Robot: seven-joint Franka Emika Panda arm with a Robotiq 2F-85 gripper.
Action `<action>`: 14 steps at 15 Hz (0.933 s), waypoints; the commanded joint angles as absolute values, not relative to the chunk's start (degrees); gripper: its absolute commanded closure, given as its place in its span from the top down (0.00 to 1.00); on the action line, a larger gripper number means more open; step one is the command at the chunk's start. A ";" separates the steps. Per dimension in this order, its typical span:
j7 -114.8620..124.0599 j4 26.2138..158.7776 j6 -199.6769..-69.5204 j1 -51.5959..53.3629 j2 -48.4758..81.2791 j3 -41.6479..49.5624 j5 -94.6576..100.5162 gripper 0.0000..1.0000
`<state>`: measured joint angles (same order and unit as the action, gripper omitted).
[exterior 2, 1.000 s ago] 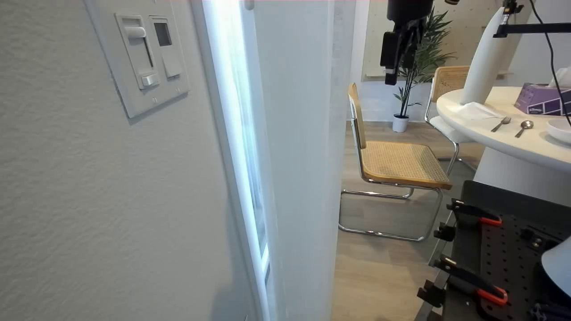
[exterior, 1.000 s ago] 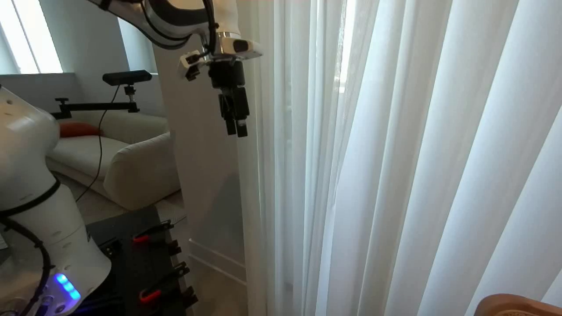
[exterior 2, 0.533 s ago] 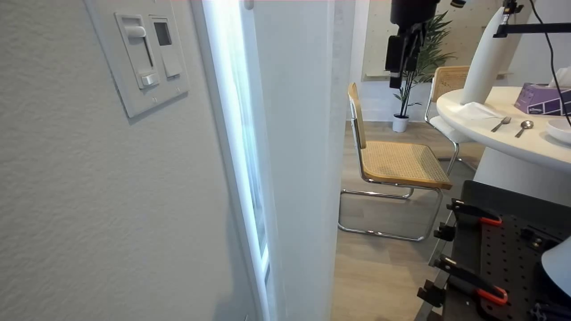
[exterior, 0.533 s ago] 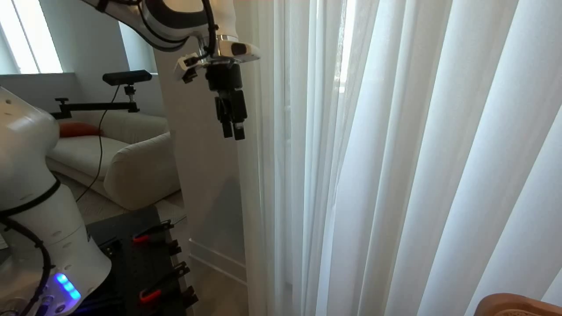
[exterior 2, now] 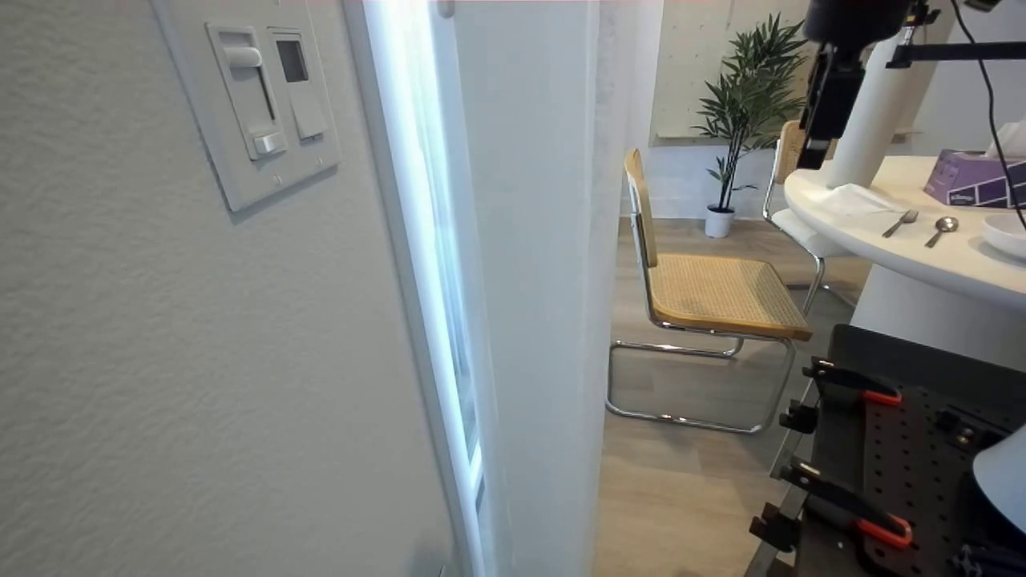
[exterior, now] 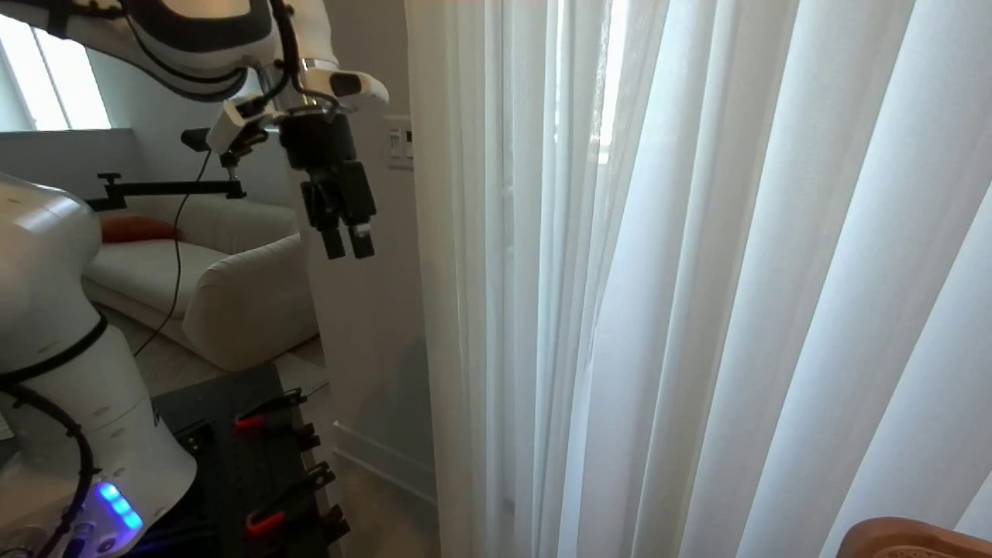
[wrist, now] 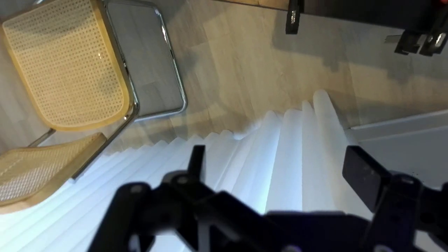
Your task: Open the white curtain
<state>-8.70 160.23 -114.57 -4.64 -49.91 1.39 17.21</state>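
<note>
The white curtain (exterior: 666,310) hangs in long pleats across the middle and right of an exterior view. A narrow pale side of it (exterior 2: 533,280) shows in an exterior view, beside the bright door gap. In the wrist view its folds (wrist: 252,182) spread below and beyond the fingers, down to the floor. My gripper (exterior: 349,246) points down, left of the curtain's left edge and apart from it. It also shows at the upper right in an exterior view (exterior 2: 813,152). In the wrist view the fingers (wrist: 276,161) are wide apart with nothing held between them.
A black cart with clamps (exterior: 232,465) stands beside the arm base. A wall with a switch plate (exterior 2: 268,104) borders the curtain. Cane chairs (exterior 2: 725,296) and a round table (exterior 2: 922,260) stand beyond. A camera arm (exterior: 167,188) sticks out behind the gripper.
My gripper has moved away from the curtain edge, left and slightly down in an exterior view, uncovering the wall switch there. The curtain looks nearly the same.
</note>
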 commanded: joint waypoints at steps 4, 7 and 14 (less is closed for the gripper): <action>-12.10 158.79 -105.86 6.49 -67.90 -2.91 13.40 1.00; -7.41 158.80 -106.35 12.70 -70.76 -9.43 8.41 1.00; 11.88 159.07 -120.80 18.05 -64.72 -29.60 -0.36 1.00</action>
